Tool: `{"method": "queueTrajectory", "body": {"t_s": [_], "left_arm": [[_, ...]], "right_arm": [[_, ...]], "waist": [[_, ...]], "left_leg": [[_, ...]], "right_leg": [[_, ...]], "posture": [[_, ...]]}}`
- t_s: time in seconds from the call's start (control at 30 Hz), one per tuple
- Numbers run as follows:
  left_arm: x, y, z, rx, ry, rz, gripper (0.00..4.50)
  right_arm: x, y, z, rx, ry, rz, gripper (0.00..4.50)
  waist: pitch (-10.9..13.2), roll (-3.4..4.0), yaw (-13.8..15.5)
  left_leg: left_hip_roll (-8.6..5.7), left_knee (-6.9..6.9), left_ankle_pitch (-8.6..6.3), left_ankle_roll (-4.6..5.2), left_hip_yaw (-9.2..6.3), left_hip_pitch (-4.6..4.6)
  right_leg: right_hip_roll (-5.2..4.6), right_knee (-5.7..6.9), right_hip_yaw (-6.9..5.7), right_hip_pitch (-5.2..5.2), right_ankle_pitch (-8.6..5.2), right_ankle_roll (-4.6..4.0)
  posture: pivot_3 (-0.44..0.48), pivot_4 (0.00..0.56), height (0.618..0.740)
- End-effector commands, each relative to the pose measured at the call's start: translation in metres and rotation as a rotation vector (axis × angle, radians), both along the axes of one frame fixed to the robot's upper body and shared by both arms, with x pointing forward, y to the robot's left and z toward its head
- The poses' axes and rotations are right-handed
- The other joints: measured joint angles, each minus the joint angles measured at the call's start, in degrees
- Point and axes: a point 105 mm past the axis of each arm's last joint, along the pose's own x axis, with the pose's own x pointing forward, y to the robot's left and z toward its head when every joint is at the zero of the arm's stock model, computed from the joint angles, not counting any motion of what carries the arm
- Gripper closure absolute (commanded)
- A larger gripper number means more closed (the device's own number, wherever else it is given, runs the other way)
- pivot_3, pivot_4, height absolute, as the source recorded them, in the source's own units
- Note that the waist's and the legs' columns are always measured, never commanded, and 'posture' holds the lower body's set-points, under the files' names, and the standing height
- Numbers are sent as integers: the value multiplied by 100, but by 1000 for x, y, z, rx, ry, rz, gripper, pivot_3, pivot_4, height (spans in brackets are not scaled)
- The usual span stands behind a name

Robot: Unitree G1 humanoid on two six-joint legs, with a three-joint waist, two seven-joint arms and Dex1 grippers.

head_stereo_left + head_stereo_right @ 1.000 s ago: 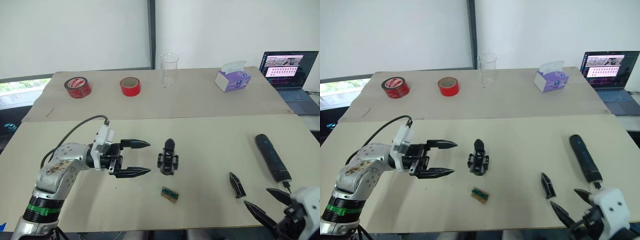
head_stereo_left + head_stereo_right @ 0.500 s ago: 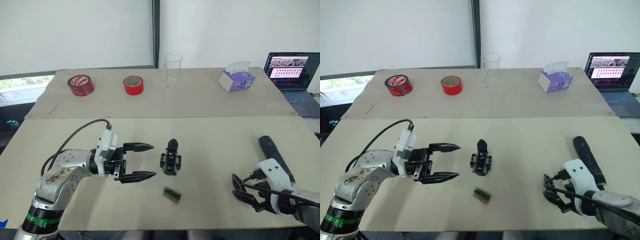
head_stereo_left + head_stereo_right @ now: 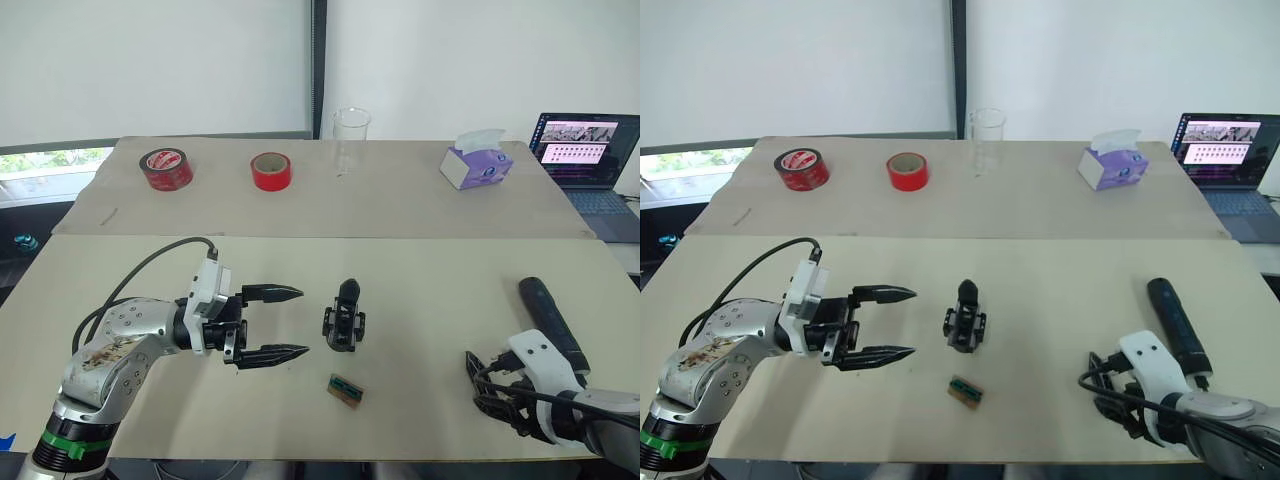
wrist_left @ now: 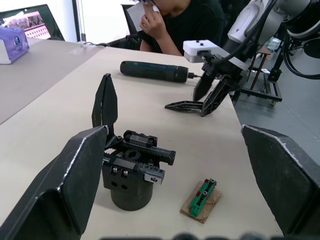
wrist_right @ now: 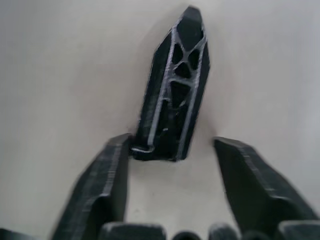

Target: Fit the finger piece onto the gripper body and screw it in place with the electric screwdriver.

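The gripper body (image 3: 343, 318) stands upright mid-table, one black prong rising from its frame. My left gripper (image 3: 303, 320) is open just to its left, fingers pointing at it. The finger piece (image 5: 175, 90) lies flat on the table near the front right. My right gripper (image 3: 482, 383) is open and low over it, its fingers (image 5: 107, 170) on either side of the piece's blunt end without closing on it. The electric screwdriver (image 3: 550, 318) lies on the table right of that gripper, bit toward the front edge.
A small green-and-tan block (image 3: 345, 389) lies in front of the gripper body. On the back board stand two red tape rolls (image 3: 167, 169), a clear cup (image 3: 351, 140) and a tissue box (image 3: 477, 165). A laptop (image 3: 590, 150) is far right. A person (image 4: 175, 25) sits beyond the table.
My right gripper has come in from the front right corner and settled low over the finger piece. The left gripper stays open beside the gripper body. The camera view shifted slightly.
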Motion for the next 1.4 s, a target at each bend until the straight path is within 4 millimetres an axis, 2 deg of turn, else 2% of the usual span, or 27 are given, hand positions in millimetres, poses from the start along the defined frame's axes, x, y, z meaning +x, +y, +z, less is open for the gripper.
{"method": "queueTrajectory", "body": {"t_s": [0.03, 0.07, 0.17, 0.23, 0.33, 0.4, 0.5, 0.53, 0.6, 0.63, 0.73, 0.87, 1.03, 1.2, 1.27, 1.33, 1.4], "left_arm": [[1, 2, 8, -8, -41, 1, 0], [2, 2, 9, -14, -40, 3, 0], [4, 3, 13, -41, -35, 15, 0], [8, 3, 21, -93, -25, 39, 0], [21, 2, 41, -222, 24, 112, 0], [27, 1, 47, -256, 52, 153, 0], [45, -2, 57, -305, 53, 255, 0], [58, -3, 63, -361, 83, 339, 0], [72, -8, 75, -454, 129, 410, 0], [76, -17, 82, -500, 139, 410, 0], [81, -31, 91, -550, 160, 408, 0], [85, -56, 104, -714, 247, 384, 0], [82, -67, 102, -730, 282, 361, 0], [83, -68, 99, -773, 323, 374, 0], [83, -68, 96, -771, 336, 377, 519], [83, -67, 94, -769, 345, 384, 1292], [83, -66, 93, -771, 347, 388, 2256]], "right_arm": [[-15, 8, -16, 53, 110, 9, 3218], [-8, 9, -12, 54, 68, 7, 3367], [8, 8, 0, 38, -41, 3, 3367], [27, 9, 20, -2, -193, 45, 3367], [63, 25, 68, -62, -562, 184, 3367], [73, 30, 83, -93, -700, 228, 3367], [91, 55, 122, -89, -996, 307, 3367], [96, 71, 136, -91, -1099, 362, 3367], [100, 93, 147, -86, -1203, 438, 3367], [105, 108, 152, -75, -1256, 473, 3367], [113, 128, 156, -55, -1308, 503, 3367], [119, 162, 156, 21, -1355, 554, 3367], [121, 168, 154, 31, -1365, 560, 3367], [122, 169, 154, 34, -1376, 551, 3367], [122, 168, 155, 32, -1380, 543, 3367], [123, 166, 155, 29, -1383, 531, 3367], [123, 165, 155, 26, -1384, 525, 3367]], "waist": [[-14, -22, 1], [-17, -28, 1], [-19, -34, -33], [-16, -28, -87], [8, 15, -143], [13, 28, -144], [14, 27, -142], [16, 25, -145], [20, 20, -133], [22, 16, -133], [25, 7, -121], [26, 7, -123], [25, 7, -132], [25, 8, -135], [25, 8, -139], [25, 8, -139], [25, 8, -138]], "left_leg": [[0, 0, 0, 0, 0, 1], [1, -2, 0, 0, 0, 4], [3, -2, 0, -1, -1, 5], [3, -2, 0, -1, -1, 5], [0, 2, 0, -1, 3, 0], [-2, 2, 2, -3, 6, 1], [1, -5, 17, -31, 4, 3], [0, -4, 34, -60, 4, -1], [-2, 2, 35, -61, 5, -4], [-4, 2, 35, -62, 5, -5], [-5, 3, 38, -67, 4, -6], [-8, 4, 39, -69, 4, -9], [-13, 13, 49, -83, 10, -76], [-8, 14, 59, -99, 9, -74], [-4, 12, 60, -101, 10, -68], [-3, 12, 61, -101, 10, -67], [-4, 12, 61, -102, 10, -68]], "right_leg": [[0, 0, 0, 1, 0, 0], [2, -1, 0, 2, 0, 0], [7, -2, 2, 0, 1, -2], [8, -1, 7, 0, 2, -3], [4, 2, 8, -6, 2, 0], [5, 9, 8, -10, 1, 5], [24, 9, 7, -12, -1, 6], [23, 11, 11, -17, 0, 5], [19, 14, 15, -18, 1, 3], [18, 12, 14, -20, 6, 4], [20, 11, 13, -19, 9, 2], [19, 10, 20, -28, 9, 1], [19, 37, 30, -106, 14, -6], [32, 69, 31, -118, 18, -20], [38, 72, 33, -116, 19, -23], [40, 74, 33, -117, 18, -24], [39, 73, 33, -117, 19, -24]], "posture": [[0, 150, 740], [0, 150, 740], [0, 150, 740], [0, 150, 740], [0, 150, 740], [0, 150, 740], [0, 150, 740], [0, 150, 740], [0, 150, 740], [0, 150, 740], [0, 150, 740], [0, 150, 740], [0, 150, 740], [0, 150, 740], [0, 150, 740], [0, 150, 740], [0, 150, 740]]}}
